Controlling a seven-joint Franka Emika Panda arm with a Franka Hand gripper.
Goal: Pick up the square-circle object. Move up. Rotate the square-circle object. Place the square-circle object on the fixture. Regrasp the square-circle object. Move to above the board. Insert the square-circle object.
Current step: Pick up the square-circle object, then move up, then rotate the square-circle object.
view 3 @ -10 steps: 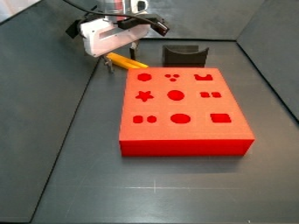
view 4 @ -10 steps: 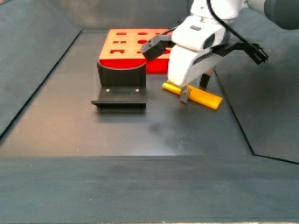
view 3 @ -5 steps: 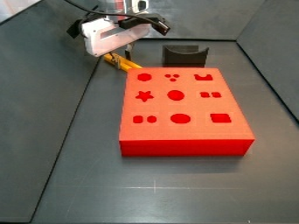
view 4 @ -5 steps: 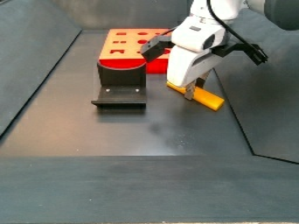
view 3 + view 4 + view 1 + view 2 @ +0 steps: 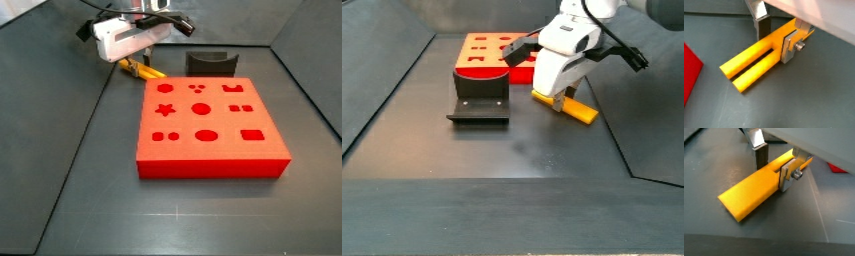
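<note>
While the gripper (image 5: 776, 34) fingers (image 5: 791, 46) clamp it, the grooved, slim yellow-orange square-circle object (image 5: 759, 61) lies tilted.

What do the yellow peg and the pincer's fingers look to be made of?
The square-circle object looks like matte moulded or printed plastic: uniform yellow-orange, no glare. The pincer, straddling it on the floor, has fingers of brushed metal, probably aluminium: silver plates, screw visible.

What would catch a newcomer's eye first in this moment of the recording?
The big red board with its shaped holes dominates the floor's middle. Beside it, the hand straddles the yellow-orange square-circle object, one finger on each side; the grip is closed. The dark fixture stands apart, behind the board.
</note>
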